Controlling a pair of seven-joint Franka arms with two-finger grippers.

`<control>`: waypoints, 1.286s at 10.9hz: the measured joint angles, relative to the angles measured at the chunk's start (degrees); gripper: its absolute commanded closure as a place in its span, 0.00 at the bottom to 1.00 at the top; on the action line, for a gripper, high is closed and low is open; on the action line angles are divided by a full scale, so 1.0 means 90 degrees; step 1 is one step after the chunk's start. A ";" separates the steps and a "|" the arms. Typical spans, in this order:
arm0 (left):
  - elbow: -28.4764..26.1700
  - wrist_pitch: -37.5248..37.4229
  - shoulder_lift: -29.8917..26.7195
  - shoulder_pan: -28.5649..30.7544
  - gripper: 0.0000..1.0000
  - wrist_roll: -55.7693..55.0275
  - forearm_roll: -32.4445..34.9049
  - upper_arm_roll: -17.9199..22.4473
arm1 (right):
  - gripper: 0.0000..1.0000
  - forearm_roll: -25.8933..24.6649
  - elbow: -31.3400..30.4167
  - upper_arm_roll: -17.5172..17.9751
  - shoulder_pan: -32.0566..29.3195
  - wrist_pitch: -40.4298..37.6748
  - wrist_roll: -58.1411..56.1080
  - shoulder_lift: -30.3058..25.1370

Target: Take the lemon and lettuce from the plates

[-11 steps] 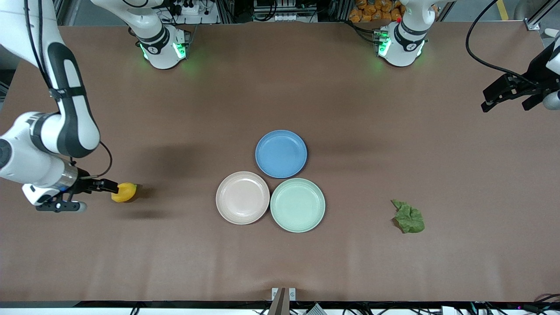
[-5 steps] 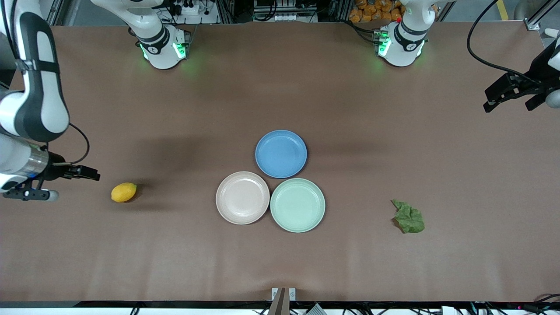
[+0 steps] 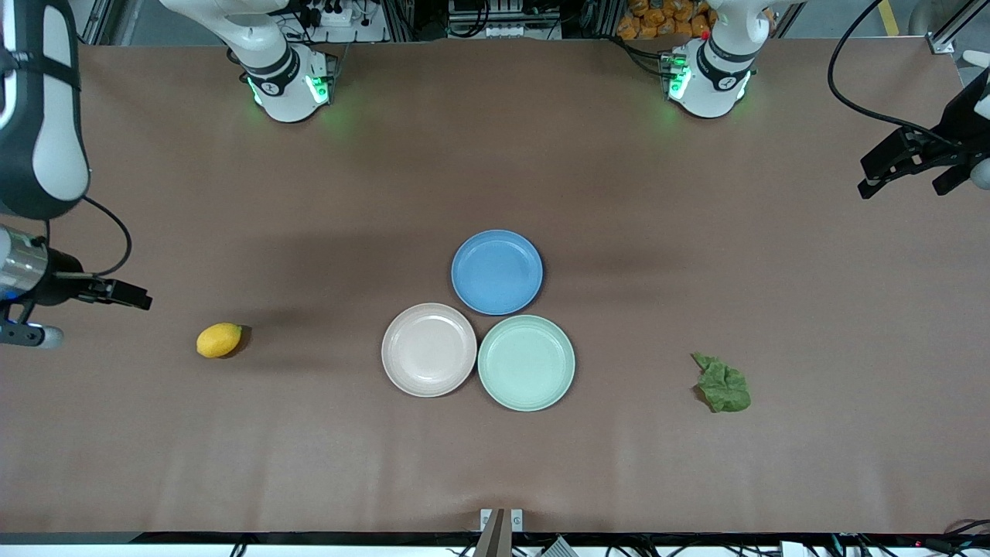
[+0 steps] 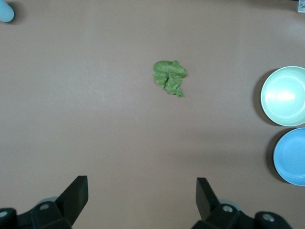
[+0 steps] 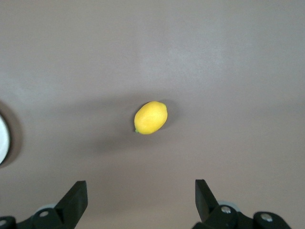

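Front view: my right gripper [image 3: 131, 296] has backed off toward nine o'clock from the lemon [image 3: 219, 340], jaws released; the left gripper [image 3: 889, 166] waits, jaws spread, lettuce [image 3: 723, 384] and lemon both off the plates [image 3: 402, 371] on the table [image 3: 309, 433].

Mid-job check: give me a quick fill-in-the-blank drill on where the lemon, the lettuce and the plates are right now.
1. The lemon lies on the bare ____, toward the right arm's end.
2. The lettuce lies toward the ____ arm's end of the table.
3. The plate farthest from the front camera is the ____ one.
4. The beige-pink plate and the mint green plate hold ____.

Missing words: table; left; blue; nothing
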 measured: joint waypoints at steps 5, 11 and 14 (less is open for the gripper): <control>0.0031 -0.0001 0.0039 0.0004 0.00 0.0000 0.0000 0.0013 | 0.00 -0.0058 0.0444 -0.0039 0.0002 -0.0888 -0.0027 -0.0597; 0.0032 -0.0001 0.0056 0.0004 0.00 0.0002 0.0001 0.0011 | 0.00 -0.0068 0.1113 -0.0014 -0.0002 -0.2125 -0.0029 -0.0776; 0.0032 -0.0004 0.0056 0.0003 0.00 0.0003 0.0001 0.0008 | 0.00 -0.0068 0.1113 0.0001 0.0007 -0.2241 -0.0029 -0.0775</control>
